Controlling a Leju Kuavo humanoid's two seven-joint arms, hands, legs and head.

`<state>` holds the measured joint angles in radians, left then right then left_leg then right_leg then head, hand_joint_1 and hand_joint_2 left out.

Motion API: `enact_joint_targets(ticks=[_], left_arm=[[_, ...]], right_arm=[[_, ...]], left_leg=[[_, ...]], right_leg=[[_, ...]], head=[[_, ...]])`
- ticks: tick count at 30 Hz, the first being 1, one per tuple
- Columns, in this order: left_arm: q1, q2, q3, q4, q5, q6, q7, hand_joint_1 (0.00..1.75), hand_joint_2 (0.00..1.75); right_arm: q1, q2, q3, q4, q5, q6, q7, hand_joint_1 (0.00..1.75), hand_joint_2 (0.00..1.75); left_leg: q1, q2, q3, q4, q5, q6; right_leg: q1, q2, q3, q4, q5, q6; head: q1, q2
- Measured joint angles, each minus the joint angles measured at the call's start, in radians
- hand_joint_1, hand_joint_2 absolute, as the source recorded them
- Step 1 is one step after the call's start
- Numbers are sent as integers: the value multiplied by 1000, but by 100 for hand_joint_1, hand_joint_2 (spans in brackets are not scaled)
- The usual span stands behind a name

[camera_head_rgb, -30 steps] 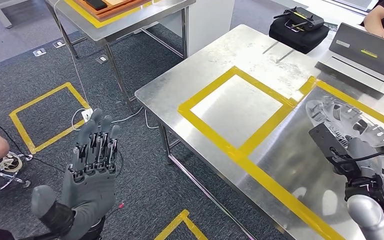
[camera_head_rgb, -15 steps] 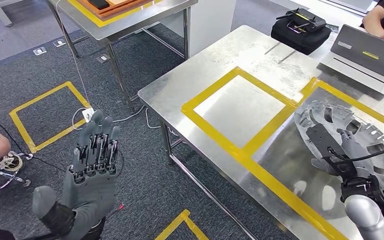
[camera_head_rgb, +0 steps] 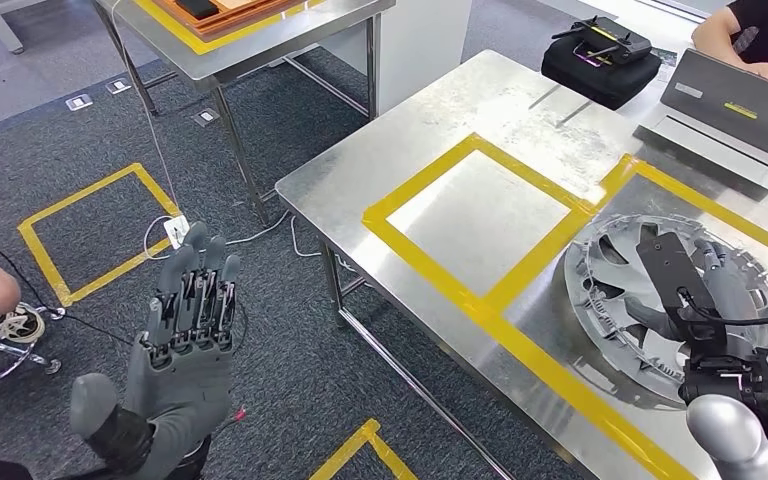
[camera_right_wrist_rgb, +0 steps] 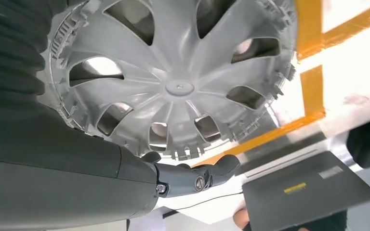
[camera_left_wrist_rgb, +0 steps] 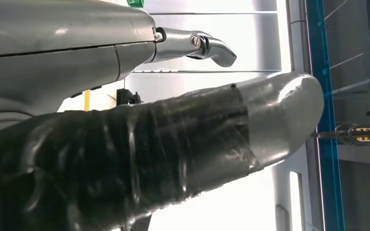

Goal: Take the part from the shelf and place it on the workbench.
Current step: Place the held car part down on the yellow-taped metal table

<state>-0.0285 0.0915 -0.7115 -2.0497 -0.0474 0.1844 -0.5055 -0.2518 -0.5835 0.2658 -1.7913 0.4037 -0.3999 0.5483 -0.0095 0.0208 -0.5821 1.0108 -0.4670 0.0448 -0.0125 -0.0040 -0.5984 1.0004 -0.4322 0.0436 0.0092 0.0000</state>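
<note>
The part (camera_head_rgb: pixel 660 300), a round silver-grey wheel cover with spokes and a toothed rim, lies under the right hand (camera_head_rgb: pixel 695 295) on the steel desk (camera_head_rgb: pixel 440 130), inside a rectangle of yellow tape (camera_head_rgb: pixel 520 345). The right hand rests over the part's middle with its fingers reaching across the spokes toward the far rim; the head view and the wrist view do not let me tell whether the fingers actually grip the part or only lie on it. In the right wrist view the part's hub (camera_right_wrist_rgb: pixel 179 88) sits just beyond the hand's grey cover, and one finger (camera_right_wrist_rgb: pixel 212 174) curls past the rim.

Beyond the right hand, at the far edge of the desk, stands a grey laptop (camera_head_rgb: pixel 735 105), with a person's arm (camera_head_rgb: pixel 735 35) behind it. To the left of that lies a black case (camera_head_rgb: pixel 600 60).

The left hand (camera_head_rgb: pixel 185 345) is held well off to the side of the desk, over the grey carpet (camera_head_rgb: pixel 290 330), palm toward the head camera, fingers straight and a little apart, holding nothing. Ahead of it on the floor is a yellow tape square (camera_head_rgb: pixel 100 235), and farther off a second steel desk (camera_head_rgb: pixel 250 50) carrying an orange tray (camera_head_rgb: pixel 220 12).
</note>
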Motion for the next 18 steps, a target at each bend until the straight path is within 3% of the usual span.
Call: enact_joint_targets(ticks=[6, 9, 11, 13, 14, 15, 16, 18], left_arm=[[6, 6, 1, 0, -4, 15, 4, 0, 0], [14, 9, 2, -6, -18, 27, 9, 0, 0], [17, 11, 2, -10, -27, 34, 11, 0, 0], [22, 12, 2, -10, -32, 38, 14, 0, 0], [25, 13, 2, -11, -34, 40, 17, 0, 0], [28, 14, 2, -11, -36, 43, 19, 0, 0], [31, 14, 2, -11, -39, 48, 21, 0, 0], [34, 17, 2, -11, -47, 59, 26, 0, 0]], right_arm=[[21, 21, -6, -82, -39, -68, -62, 0, 175], [38, 33, -4, -144, -29, -90, -80, 0, 175], [50, 41, -1, -185, -20, -106, -91, 0, 175], [64, 50, 4, -218, -15, -117, -97, 0, 175], [74, 54, 6, -232, -15, -120, -101, 0, 175], [84, 59, 9, -245, -14, -124, -108, 0, 175], [93, 64, 12, -258, -13, -128, -117, 0, 175], [108, 75, 19, -289, -7, -136, -142, 0, 175]], left_leg=[[-1, 0, 0, 1, -1, 2], [3, 6, 18, -30, 12, 20], [10, 16, 38, -60, 25, 26], [11, 25, 43, -64, 25, 26], [11, 31, 43, -63, 23, 24], [12, 37, 43, -60, 19, 21], [15, 44, 42, -54, 14, 16], [19, 60, 42, -35, -2, 2]], right_leg=[[-1, 0, 1, -3, 2, 3], [-3, 3, 3, -14, 3, 15], [-3, 4, -24, 45, -31, 18], [-8, 5, -83, 170, -83, 24], [-11, 4, -109, 219, -95, 28], [-15, 3, -120, 235, -90, 32], [-19, -1, -112, 212, -67, 37], [-22, -36, -57, 97, -13, 47]], head=[[0, 0], [-3, 0], [2, 0], [12, 0], [15, 0], [17, 0], [19, 0], [24, 0]])
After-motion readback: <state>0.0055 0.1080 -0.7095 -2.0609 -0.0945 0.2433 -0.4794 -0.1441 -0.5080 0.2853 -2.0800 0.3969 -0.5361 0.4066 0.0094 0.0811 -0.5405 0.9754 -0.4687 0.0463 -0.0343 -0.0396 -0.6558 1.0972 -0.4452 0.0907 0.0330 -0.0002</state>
